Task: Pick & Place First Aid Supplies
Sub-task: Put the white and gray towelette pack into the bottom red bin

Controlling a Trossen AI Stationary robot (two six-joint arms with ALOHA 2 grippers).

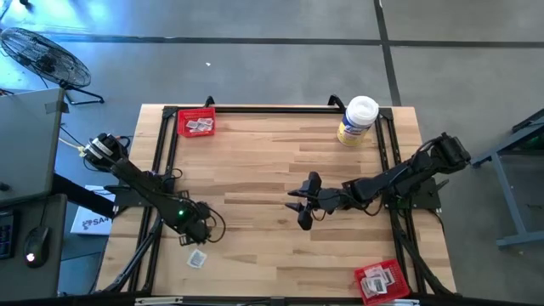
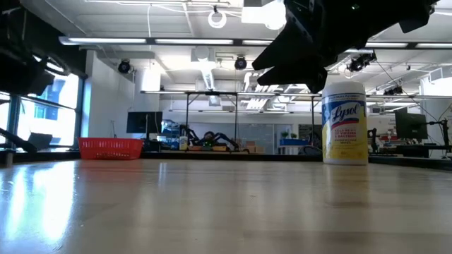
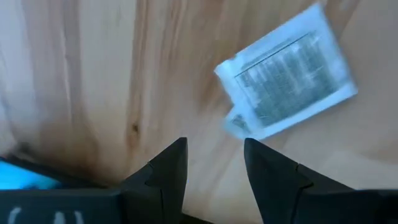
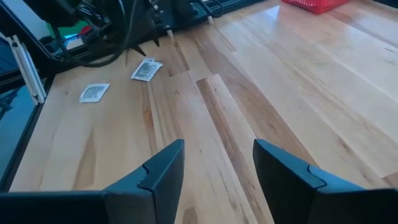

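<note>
Pale wooden planks of the table (image 1: 272, 170) were spread under both arms, with an open workshop seen beyond. The left gripper (image 3: 214, 165) was held low over the near left part of the table, its fingers (image 3: 165, 171) parted and empty, apparently so that a packet could be straddled. Just ahead of them a small flat square white-and-grey packet (image 3: 289, 78) with dark print was seen, lying flat and askew on the wood. A second such packet (image 1: 197, 258) lay nearby. The right gripper (image 4: 217, 174) was held above the middle of the table, its fingers likewise spread and empty. Further packets were seen in a red mesh tray (image 1: 196, 124) at the far left corner and another red tray (image 1: 380, 281) at the near right. A white-lidded, yellow-labelled tub (image 1: 357, 121) stood far right.
</note>
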